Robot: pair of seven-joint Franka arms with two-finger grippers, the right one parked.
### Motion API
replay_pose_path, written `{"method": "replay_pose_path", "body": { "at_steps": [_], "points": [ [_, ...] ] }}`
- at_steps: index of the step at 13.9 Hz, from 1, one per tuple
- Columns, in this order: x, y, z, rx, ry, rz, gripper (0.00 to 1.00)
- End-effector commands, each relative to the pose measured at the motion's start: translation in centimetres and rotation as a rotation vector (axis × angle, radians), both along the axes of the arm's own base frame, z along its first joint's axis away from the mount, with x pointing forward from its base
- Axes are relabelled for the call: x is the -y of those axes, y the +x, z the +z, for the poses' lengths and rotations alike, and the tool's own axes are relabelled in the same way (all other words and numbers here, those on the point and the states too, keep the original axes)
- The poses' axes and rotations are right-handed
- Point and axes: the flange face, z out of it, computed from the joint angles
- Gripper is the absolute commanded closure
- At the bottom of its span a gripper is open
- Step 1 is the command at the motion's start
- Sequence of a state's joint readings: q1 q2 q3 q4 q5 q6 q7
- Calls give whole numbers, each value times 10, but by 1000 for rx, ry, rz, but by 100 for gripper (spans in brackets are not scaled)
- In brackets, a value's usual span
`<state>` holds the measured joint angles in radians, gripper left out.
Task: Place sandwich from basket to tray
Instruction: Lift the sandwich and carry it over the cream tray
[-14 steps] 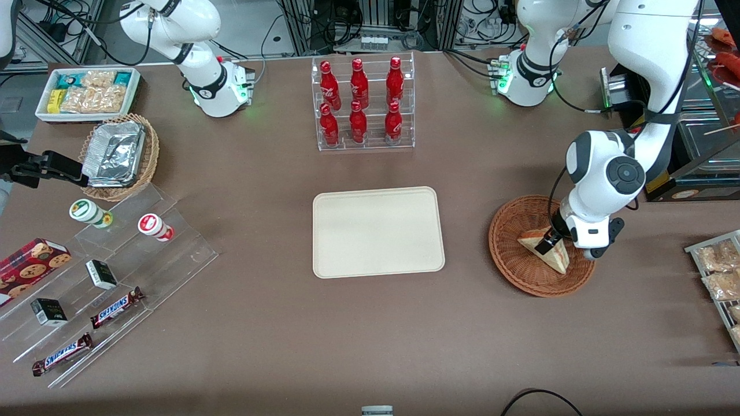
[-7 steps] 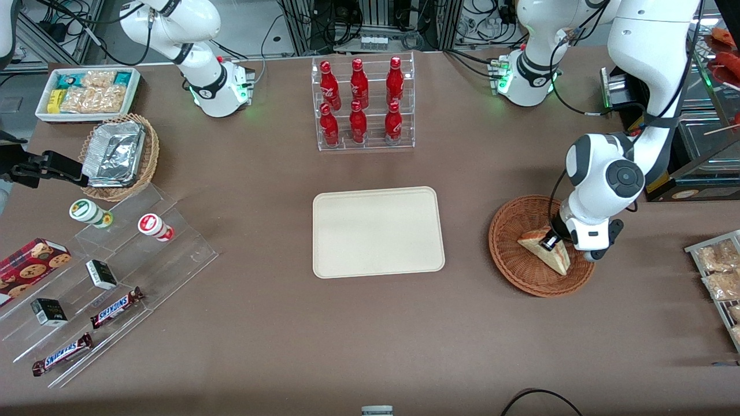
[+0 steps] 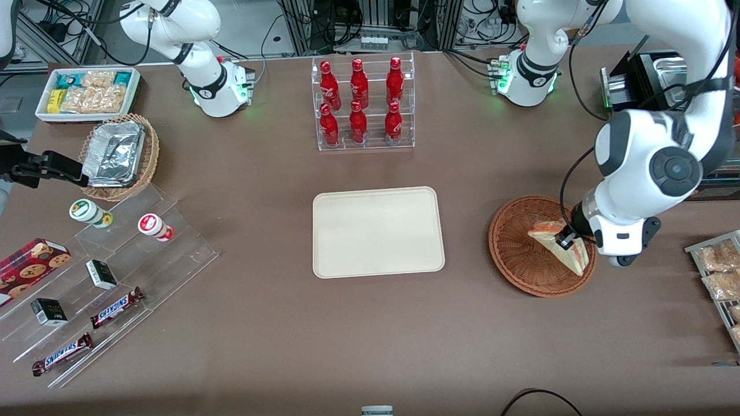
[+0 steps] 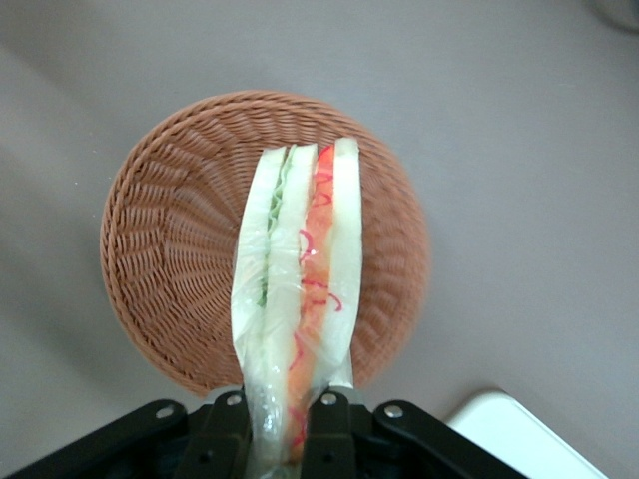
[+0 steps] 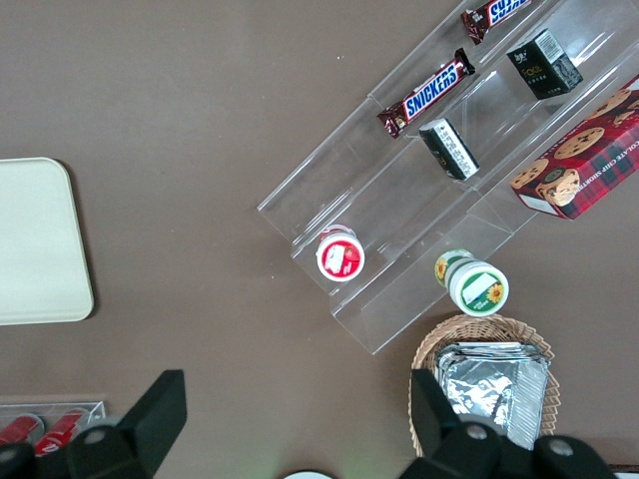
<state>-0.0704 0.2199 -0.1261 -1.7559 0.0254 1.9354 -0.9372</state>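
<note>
The clear-wrapped sandwich, white bread with a red-orange and green filling, hangs in the air above the reddish-brown wicker basket. My left gripper is shut on one end of it, and the wedge sticks out from between the black fingers. The basket below holds nothing else. The cream-beige tray lies flat at the table's middle, toward the parked arm from the basket, with nothing on it.
An acrylic rack of red cola bottles stands farther from the front camera than the tray. A wire rack of snack packets sits at the working arm's end. Stepped acrylic shelves with snacks and a tan basket of foil containers lie toward the parked arm's end.
My gripper has risen with the sandwich, lifting it off the basket's floor. The arm's wrist has swung up and toward the working arm's end of the table.
</note>
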Motion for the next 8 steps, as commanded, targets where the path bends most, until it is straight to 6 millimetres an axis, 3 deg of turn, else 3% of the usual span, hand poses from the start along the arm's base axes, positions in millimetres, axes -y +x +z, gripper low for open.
{"method": "replay_pose_path", "body": {
  "at_steps": [1, 4, 6, 8],
  "points": [
    [65, 1, 18, 16, 8, -73, 100],
    [161, -27, 31, 43, -2, -256, 100],
    [213, -49, 21, 35, -3, -342, 100],
    [267, -68, -4, 11, -2, -436, 100]
  ]
}}
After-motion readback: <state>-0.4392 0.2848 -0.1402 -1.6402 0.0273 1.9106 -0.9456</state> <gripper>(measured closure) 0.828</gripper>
